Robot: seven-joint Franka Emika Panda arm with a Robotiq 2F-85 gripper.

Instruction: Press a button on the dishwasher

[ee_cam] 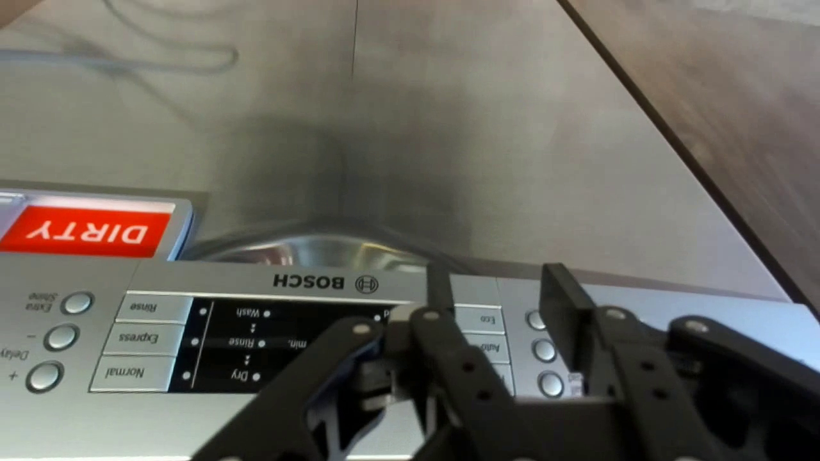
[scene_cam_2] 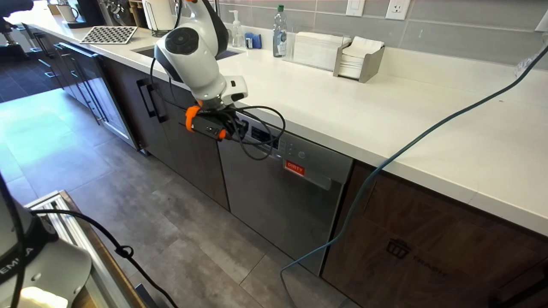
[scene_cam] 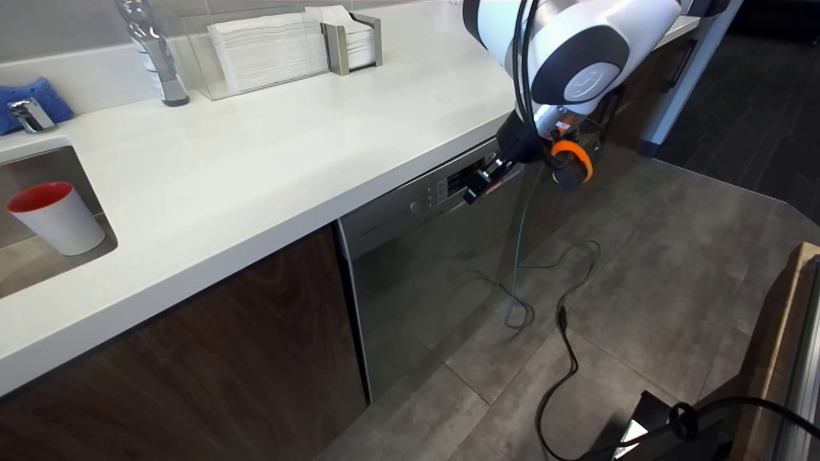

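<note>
The dishwasher is a grey steel front under the counter, seen in both exterior views (scene_cam: pixel 423 294) (scene_cam_2: pixel 278 201) and in the wrist view (ee_cam: pixel 525 166). Its black control strip (ee_cam: pixel 221 346) is upside down in the wrist view, and the left finger covers its right part. No lit red display shows. Round silver buttons (ee_cam: pixel 544 350) lie at the strip's right side, between and behind the fingers. More round buttons (ee_cam: pixel 61 337) lie at the left. My gripper (ee_cam: pixel 496 288) is open and empty, in front of the control panel (scene_cam: pixel 477 186). Contact cannot be told.
The white countertop (scene_cam: pixel 307 153) overhangs the panel. A red DIRTY sign (scene_cam_2: pixel 294 168) is on the dishwasher. Cables (scene_cam: pixel 570 358) lie on the floor, and a blue-green cable (scene_cam_2: pixel 364 188) crosses before the dishwasher. A napkin holder (scene_cam: pixel 359 45), bottle (scene_cam: pixel 160 70) and sink cup (scene_cam: pixel 61 218) stand behind.
</note>
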